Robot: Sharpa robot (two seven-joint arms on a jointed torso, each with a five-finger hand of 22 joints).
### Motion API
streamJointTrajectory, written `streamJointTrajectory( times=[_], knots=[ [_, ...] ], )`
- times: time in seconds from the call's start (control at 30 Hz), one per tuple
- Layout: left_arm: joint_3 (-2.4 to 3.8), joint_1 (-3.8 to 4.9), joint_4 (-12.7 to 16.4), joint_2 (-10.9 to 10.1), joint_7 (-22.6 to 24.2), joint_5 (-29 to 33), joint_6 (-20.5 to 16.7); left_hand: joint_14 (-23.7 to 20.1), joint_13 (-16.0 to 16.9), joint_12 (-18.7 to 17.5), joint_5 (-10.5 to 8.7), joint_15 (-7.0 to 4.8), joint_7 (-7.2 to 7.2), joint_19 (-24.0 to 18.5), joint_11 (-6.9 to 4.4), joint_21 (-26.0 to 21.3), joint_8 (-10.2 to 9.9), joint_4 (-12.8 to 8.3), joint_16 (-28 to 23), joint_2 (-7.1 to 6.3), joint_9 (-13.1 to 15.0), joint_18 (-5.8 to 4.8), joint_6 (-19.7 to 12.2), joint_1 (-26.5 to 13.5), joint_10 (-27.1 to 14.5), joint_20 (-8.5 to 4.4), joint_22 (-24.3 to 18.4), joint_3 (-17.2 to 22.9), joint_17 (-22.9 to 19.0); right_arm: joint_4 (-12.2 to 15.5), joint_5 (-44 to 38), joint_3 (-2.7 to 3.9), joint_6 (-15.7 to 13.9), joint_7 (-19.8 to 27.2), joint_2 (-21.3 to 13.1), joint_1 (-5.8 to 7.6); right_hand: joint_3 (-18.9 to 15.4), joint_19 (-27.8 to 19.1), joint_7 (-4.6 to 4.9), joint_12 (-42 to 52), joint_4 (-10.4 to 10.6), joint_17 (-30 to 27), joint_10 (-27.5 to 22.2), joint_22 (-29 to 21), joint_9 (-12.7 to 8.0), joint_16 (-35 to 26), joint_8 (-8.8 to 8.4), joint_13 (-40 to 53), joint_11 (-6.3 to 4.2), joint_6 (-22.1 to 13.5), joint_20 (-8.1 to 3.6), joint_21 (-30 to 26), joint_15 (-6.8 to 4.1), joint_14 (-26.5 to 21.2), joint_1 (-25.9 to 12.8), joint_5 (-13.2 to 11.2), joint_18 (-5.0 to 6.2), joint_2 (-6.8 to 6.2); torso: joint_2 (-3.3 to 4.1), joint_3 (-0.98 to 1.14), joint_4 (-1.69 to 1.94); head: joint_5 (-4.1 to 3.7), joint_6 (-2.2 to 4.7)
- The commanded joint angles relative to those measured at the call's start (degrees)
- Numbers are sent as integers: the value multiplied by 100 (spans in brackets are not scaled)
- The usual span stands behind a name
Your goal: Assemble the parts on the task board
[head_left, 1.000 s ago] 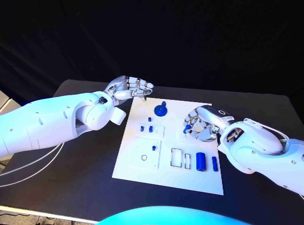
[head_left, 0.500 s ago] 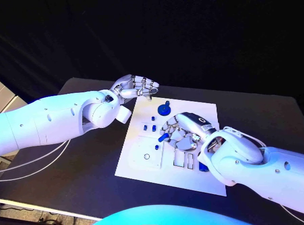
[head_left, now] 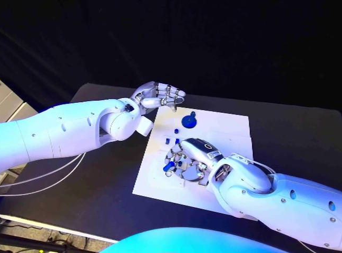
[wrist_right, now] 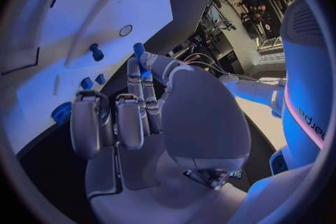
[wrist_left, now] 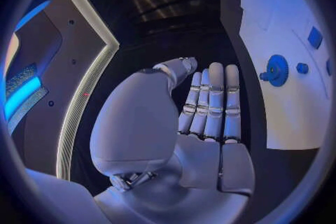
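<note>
The white task board (head_left: 227,129) lies mid-table. A blue gear (head_left: 188,122) stands near its far edge, and small blue parts (head_left: 168,140) sit below it. My right hand (head_left: 188,161) hovers over the board's left-middle, pinching a small blue part (head_left: 168,167) between its thumb and a finger; the right wrist view shows that part (wrist_right: 139,49) at its fingertips, above the board (wrist_right: 84,5). My left hand (head_left: 160,96) hangs at the board's far left corner, fingers curled in and holding nothing. The left wrist view shows that hand (wrist_left: 210,106) beside the gear (wrist_left: 276,70).
The board carries rectangular cut-outs and a small round hole (wrist_right: 125,30). A blue peg (wrist_right: 96,53) stands on it near two small blue pieces (wrist_right: 92,81). Black table (head_left: 102,174) surrounds the board, and cables (head_left: 41,176) trail under my left arm.
My right hand has carried the small blue part from the board's right side to its left-middle. The left hand stays at the far left corner. The camera has shifted.
</note>
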Motion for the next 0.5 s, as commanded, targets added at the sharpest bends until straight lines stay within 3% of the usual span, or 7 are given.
streamJointTrajectory(
  times=[0.03, 0.5],
  knots=[
    [2, 4, 12, 9, 48, 49, 94, 8, -5, 29, 9, 4, -7, -9, -17, -31, 32, -12, -39, 52, -10, 71, -9, -20, -42, 40, -4, -13, -8, -85, -260, -11, 234, 51, 48, -22, -4, 338, 37, -36, -37, -4, 115, 1155, 283, 6, 40, 9, -105, 17, -57, -38, -47, 250, 10, -20, -62, 59, 1, 1, -5, 26, -23],
    [2, 4, 16, -1, 27, 50, 110, 8, -9, 33, 8, 5, -8, -8, -17, -33, 37, -11, -40, 54, -10, 71, -7, -25, -42, 41, -3, -17, -9, -238, -619, -54, 607, -197, 135, -62, -1, 341, 42, -52, -48, 14, 114, 1162, 300, 14, 46, 14, -101, 5, -57, -23, -43, 253, -4, -31, -65, 62, 0, 6, -9, 38, -46]
  ],
)
